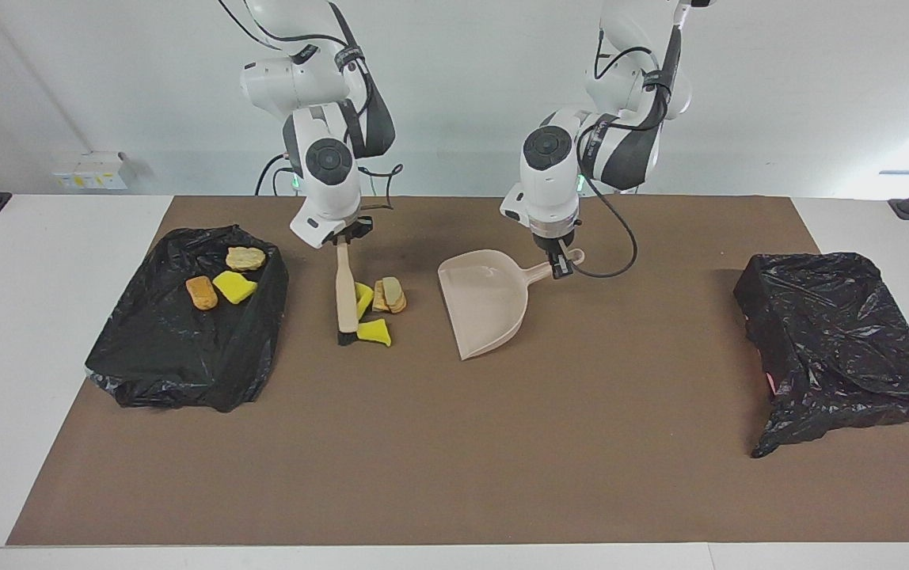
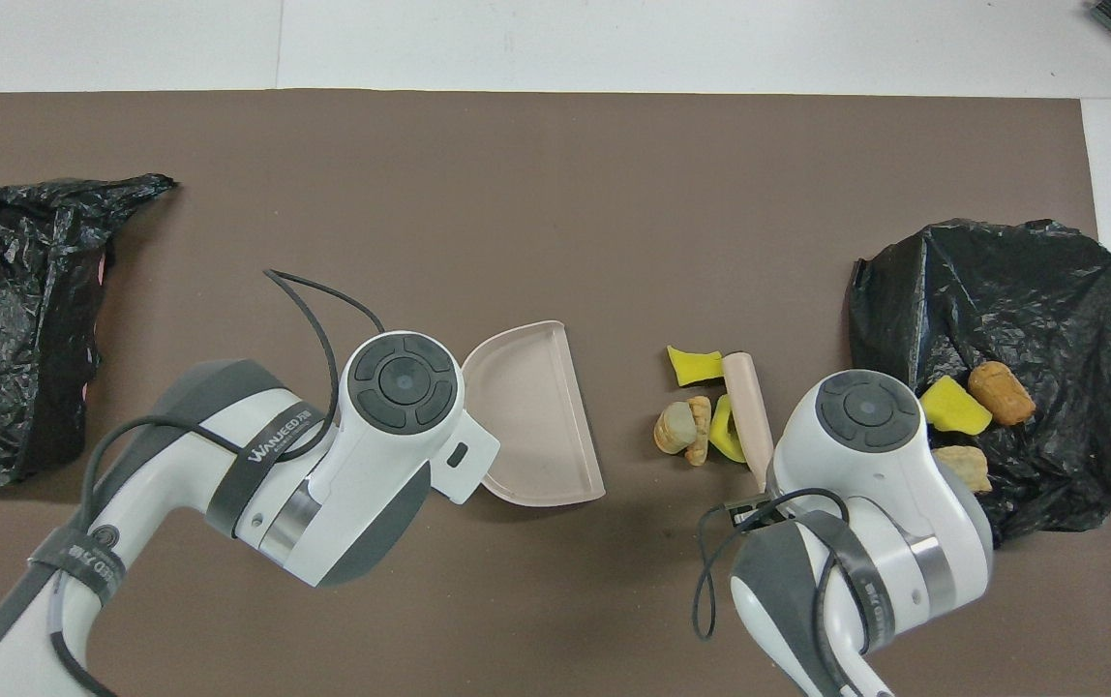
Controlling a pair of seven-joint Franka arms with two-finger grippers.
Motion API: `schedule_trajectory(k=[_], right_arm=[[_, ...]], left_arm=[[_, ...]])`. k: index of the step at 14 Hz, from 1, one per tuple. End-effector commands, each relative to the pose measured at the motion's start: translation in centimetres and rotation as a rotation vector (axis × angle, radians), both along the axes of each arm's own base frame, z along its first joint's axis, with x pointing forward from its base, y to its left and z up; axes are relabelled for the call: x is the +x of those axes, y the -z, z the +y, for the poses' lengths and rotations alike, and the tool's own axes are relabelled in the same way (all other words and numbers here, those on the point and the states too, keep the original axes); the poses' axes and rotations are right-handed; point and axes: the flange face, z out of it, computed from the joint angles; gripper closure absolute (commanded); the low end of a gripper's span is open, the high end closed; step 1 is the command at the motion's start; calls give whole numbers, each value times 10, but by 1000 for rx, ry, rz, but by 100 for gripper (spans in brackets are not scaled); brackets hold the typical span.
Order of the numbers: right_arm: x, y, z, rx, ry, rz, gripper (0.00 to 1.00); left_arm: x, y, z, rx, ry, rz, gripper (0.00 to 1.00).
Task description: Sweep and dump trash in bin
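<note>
On brown mat (image 1: pixel 454 459): trash (image 1: pixel 375 305), black bags.

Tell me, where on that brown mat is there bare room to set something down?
Bare mat runs along the edge farthest from the robots, and between the dustpan and the empty black bag. It is crowded between dustpan and brush, where scraps lie.
</note>
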Motion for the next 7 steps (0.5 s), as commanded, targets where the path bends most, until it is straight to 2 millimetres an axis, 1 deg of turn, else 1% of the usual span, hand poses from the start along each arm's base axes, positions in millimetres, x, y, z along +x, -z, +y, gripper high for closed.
schedule_trajectory(k=[1,3,5,6,7], right_arm=[[-6,6,17,82,-2,11,100],[-7,6,29,164,23,22,100],[-17,1,63,222,-6,10,100],[-20,0,73,243,-3,11,100],[-20,-2,78,292,30,22,100]], left_arm=[[-21,-1,6,-6,20,-37,100],[-28,0,4,-9,32,-38,100],[-31,3,3,-15,39,-43,100],[-32,4,3,-18,40,-47,100],[-33,13,-4,-19,53,-44,100]])
